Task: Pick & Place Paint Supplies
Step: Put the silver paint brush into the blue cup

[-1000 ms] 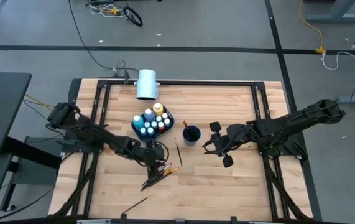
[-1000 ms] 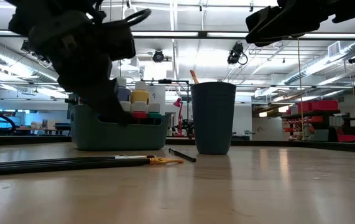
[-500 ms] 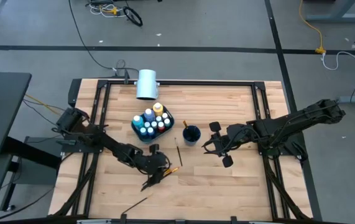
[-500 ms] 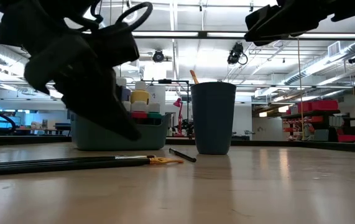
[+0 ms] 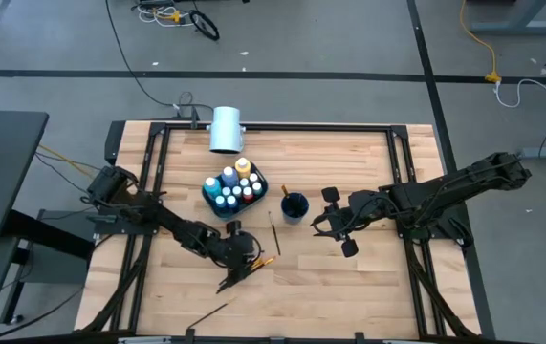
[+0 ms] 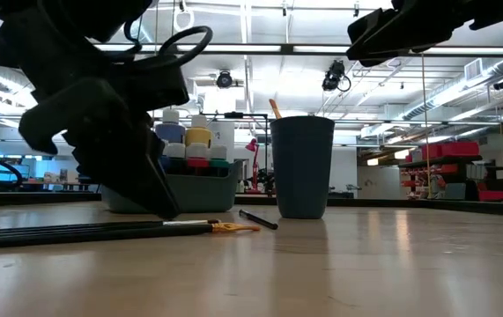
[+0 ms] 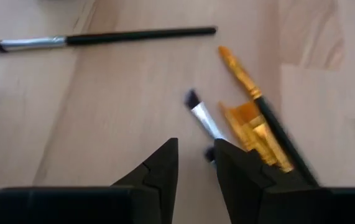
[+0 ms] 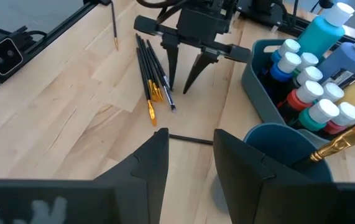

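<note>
A bundle of dark-handled paintbrushes [image 5: 244, 270] [image 8: 151, 74] with orange and silver tips lies flat on the table near its middle front. My left gripper [image 5: 245, 254] [image 8: 178, 87] is open and points steeply down at the bundle's bristle end [image 7: 252, 124], its fingertips close above the wood [image 6: 165, 207]. One silver-ferruled brush [image 7: 201, 116] runs toward the gap between the fingers; I see no touch. A single brush [image 5: 274, 232] [image 7: 102, 37] lies beside the dark blue cup [image 5: 294, 205]. My right gripper [image 5: 318, 226] [image 8: 191, 146] hangs open to the right of the cup.
A grey tray [image 8: 258, 93] [image 6: 198, 189] of paint bottles [image 5: 234, 188] stands behind the brushes. An orange-bristled brush [image 8: 345, 137] stands in the cup [image 6: 302, 167]. A white cylinder [image 5: 226, 129] lies at the far edge. Another brush [image 5: 210, 312] lies near the front edge.
My left gripper has come down onto the bristle end of the brush bundle, rolling a little as it sank. The brushes lie where they were.
</note>
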### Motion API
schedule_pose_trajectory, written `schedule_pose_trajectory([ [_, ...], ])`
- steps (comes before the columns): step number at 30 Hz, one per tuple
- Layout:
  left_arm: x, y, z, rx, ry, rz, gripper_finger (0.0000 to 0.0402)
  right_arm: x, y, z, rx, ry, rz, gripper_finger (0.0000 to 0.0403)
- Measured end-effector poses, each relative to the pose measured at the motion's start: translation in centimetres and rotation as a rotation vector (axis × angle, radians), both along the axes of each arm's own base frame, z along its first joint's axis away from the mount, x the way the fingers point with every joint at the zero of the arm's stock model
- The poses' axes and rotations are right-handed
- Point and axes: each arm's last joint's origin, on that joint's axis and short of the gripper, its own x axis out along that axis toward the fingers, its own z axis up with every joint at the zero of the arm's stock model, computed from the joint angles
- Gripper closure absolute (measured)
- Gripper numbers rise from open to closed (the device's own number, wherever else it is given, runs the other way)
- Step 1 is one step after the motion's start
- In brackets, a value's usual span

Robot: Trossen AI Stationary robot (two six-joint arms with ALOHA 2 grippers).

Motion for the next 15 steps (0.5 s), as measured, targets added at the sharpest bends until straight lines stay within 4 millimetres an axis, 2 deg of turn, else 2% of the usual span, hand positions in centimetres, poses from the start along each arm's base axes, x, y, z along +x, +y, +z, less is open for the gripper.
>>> schedule_pose_trajectory([
  [15,-0.26,0.32,-0.19,0.059,0.017,0.044,0.0290,0.00,0.00,0.01,0.002,0.000,-0.002,0.0273],
])
